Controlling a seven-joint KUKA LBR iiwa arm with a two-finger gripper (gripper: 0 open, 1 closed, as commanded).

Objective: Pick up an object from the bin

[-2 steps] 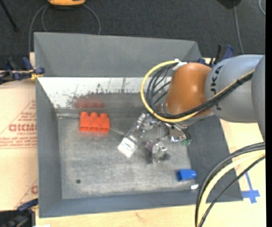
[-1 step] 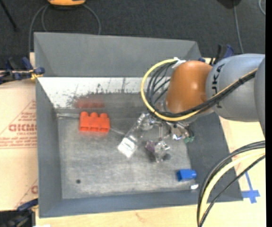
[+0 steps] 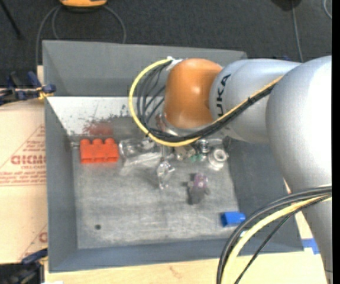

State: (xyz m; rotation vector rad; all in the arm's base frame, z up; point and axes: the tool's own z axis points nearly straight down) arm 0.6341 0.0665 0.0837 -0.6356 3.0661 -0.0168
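Clutter lies thin on the floor of the grey metal bin (image 3: 128, 218), most of it gathered toward the back and middle. An orange-red toy brick (image 3: 99, 151) with studs along its top sits near the back left, clear of the wall. Just to its right is a clear plastic piece (image 3: 135, 151), pale and glassy, hard to make out in shape. The arm (image 3: 276, 105) comes in from the right, its wrist capped by a rounded orange cover (image 3: 187, 93) with yellow and black cables (image 3: 137, 102) looped round it. Below that cover the gripper (image 3: 164, 170) hangs low over the middle of the bin, just beside the right end of the clear plastic piece, the nearest thing to it. From where I stand I cannot tell whether the gripper is spread or closed, nor whether it has anything in it. To its right, under the edge of the wrist, lie a small white round part (image 3: 218, 157) and a small green bit (image 3: 198, 156). A small purple and grey object (image 3: 197, 186) sits a little nearer the front, and a blue block (image 3: 232, 218) lies well apart by the front right corner.
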